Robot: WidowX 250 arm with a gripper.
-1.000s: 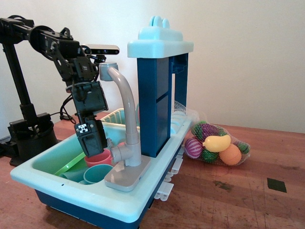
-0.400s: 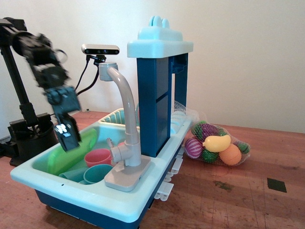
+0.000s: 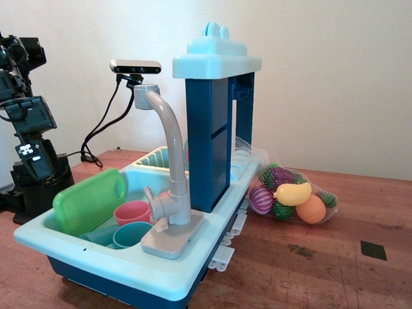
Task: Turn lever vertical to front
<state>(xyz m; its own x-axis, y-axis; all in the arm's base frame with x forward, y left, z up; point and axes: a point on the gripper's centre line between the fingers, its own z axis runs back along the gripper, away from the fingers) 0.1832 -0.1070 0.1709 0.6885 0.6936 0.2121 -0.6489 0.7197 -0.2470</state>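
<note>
The lever [image 3: 149, 194] is a short grey-beige stick that points up from the stubby side cylinder [image 3: 161, 205] at the foot of the toy faucet. The tall curved spout [image 3: 168, 129] rises above it. The faucet stands on the front right rim of the light blue sink [image 3: 129, 270]. My gripper [image 3: 33, 168] hangs at the far left, outside the sink and well apart from the lever, fingers pointing down. It holds nothing that I can see, and the gap between its fingers does not show.
A flat green board [image 3: 89, 200] leans in the sink basin beside a pink cup [image 3: 132, 211] and teal cups [image 3: 131, 233]. A blue tower [image 3: 215, 129] stands behind the faucet. A net bag of toy fruit [image 3: 293, 194] lies right. A camera [image 3: 135, 66] stands behind.
My gripper has drawn back from beside the lever, up and left out of the sink. The green board now stands leaning where it lay low. The lever looks the same.
</note>
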